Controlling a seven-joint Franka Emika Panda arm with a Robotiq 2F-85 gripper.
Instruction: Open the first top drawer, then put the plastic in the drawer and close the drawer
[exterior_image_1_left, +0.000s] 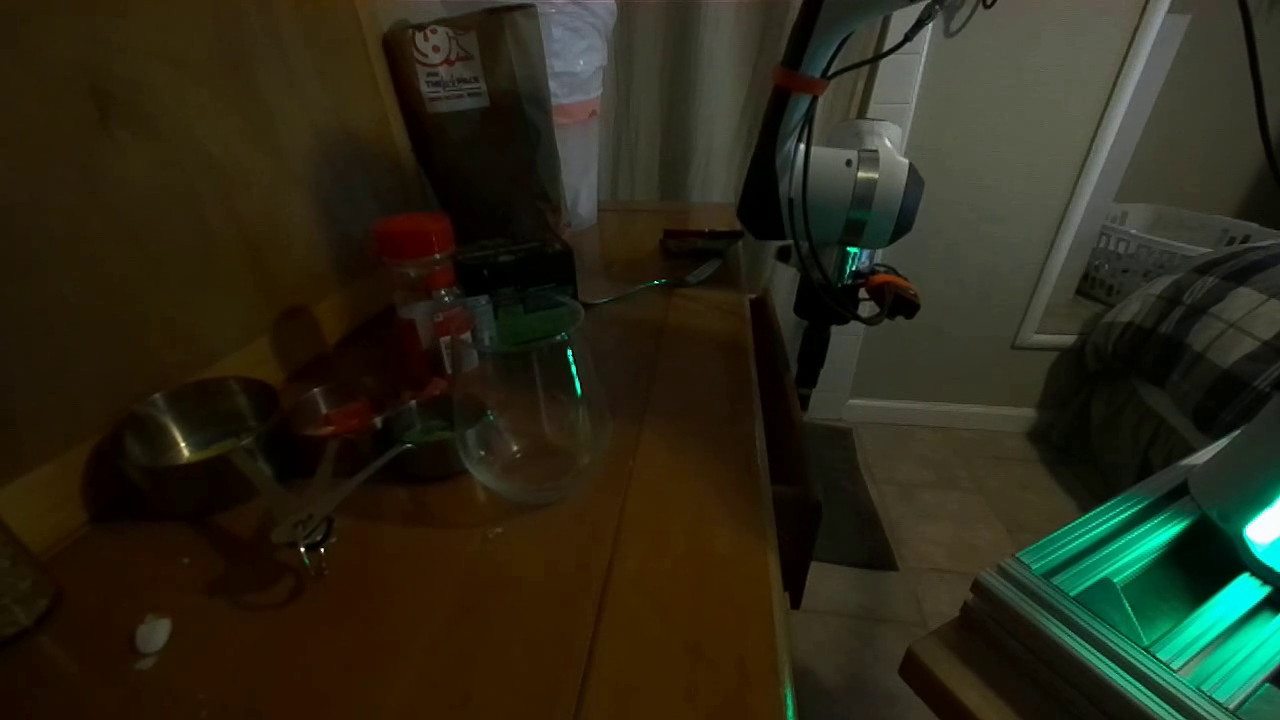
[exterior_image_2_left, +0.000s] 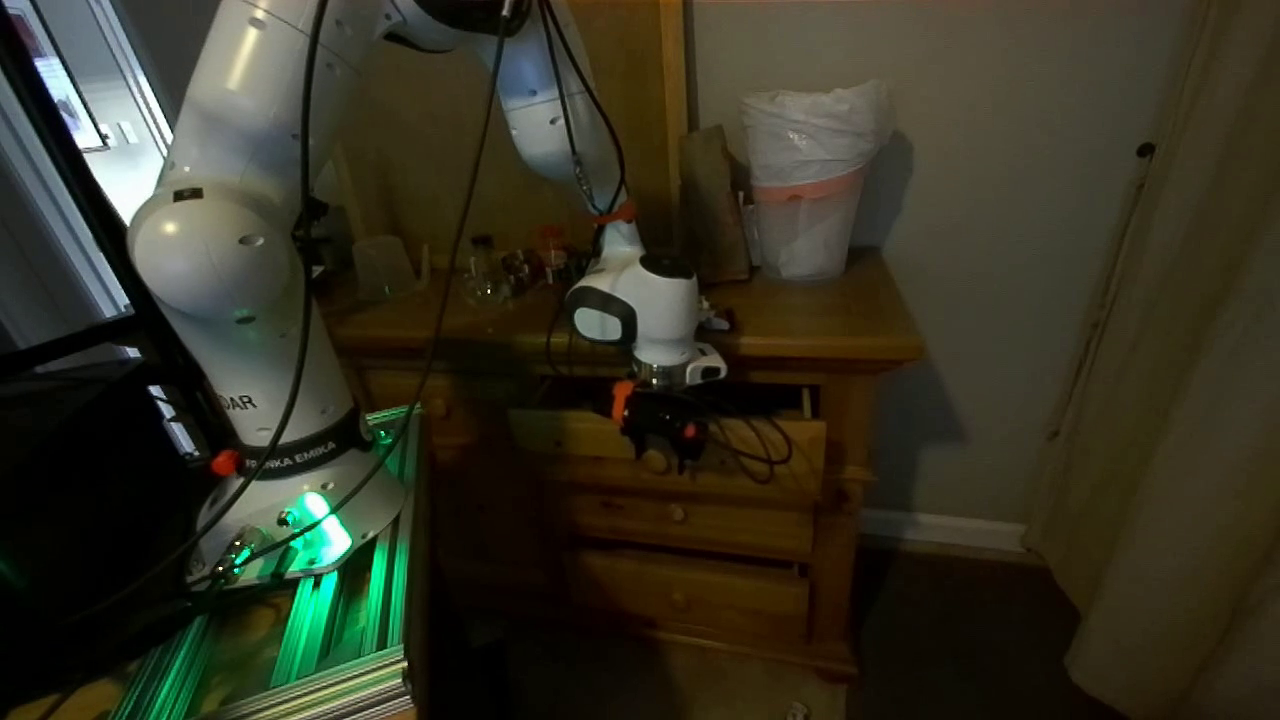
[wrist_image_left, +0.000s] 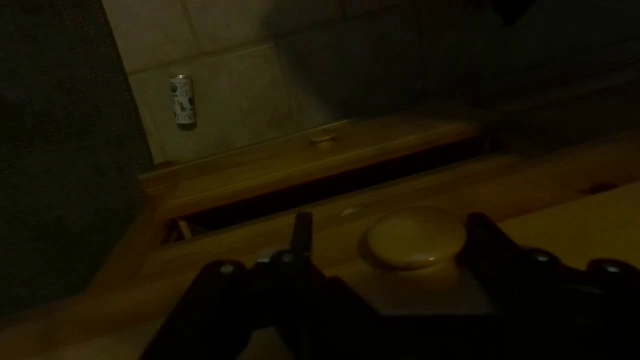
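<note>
The top drawer (exterior_image_2_left: 570, 432) is pulled part way out of the wooden cabinet, and its side shows in an exterior view (exterior_image_1_left: 793, 530). My gripper (wrist_image_left: 390, 216) is open at the drawer's round wooden knob (wrist_image_left: 415, 237). The knob sits between the two fingers, very close to or touching the right one and apart from the left one. The gripper also shows low in front of the drawer in both exterior views (exterior_image_1_left: 808, 375) (exterior_image_2_left: 668, 460). A small dark, flat item (exterior_image_1_left: 700, 241) lies at the far end of the cabinet top; I cannot tell whether it is the plastic.
A fork (exterior_image_1_left: 655, 284), a clear glass (exterior_image_1_left: 535, 420), measuring cups (exterior_image_1_left: 200, 440), a red-capped jar (exterior_image_1_left: 415, 245) and a paper bag (exterior_image_1_left: 480, 130) stand on the cabinet top. A lined bin (exterior_image_2_left: 810, 220) is behind. A lower drawer (wrist_image_left: 240, 175) is slightly open. A can (wrist_image_left: 183, 101) lies on the floor.
</note>
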